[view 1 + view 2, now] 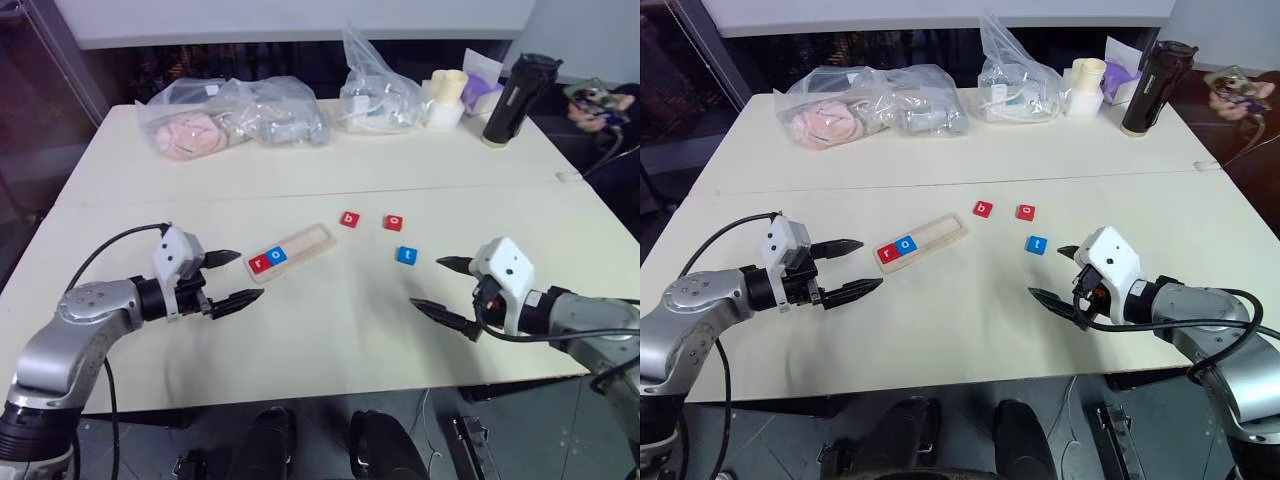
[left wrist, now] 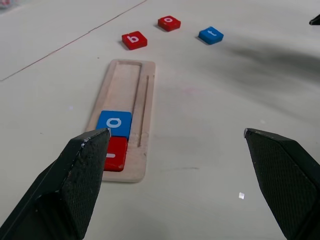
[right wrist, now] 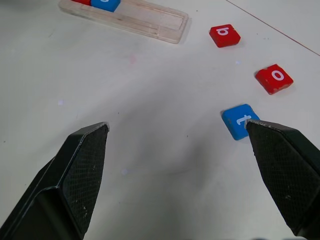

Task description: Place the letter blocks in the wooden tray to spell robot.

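Near the table's middle, your tray [image 1: 291, 250] holds r and o at its left end. Red b [image 1: 349, 219] lies just past its empty right end, nearer your right gripper [image 1: 445, 287]. Both it and your left gripper [image 1: 228, 279] gape, empty.

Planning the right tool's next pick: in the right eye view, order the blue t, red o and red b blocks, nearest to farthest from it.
From the right tool:
1. Blue t block, just beyond the tool.
2. Red o block, farther back.
3. Red b block, farther left, toward the wooden tray.
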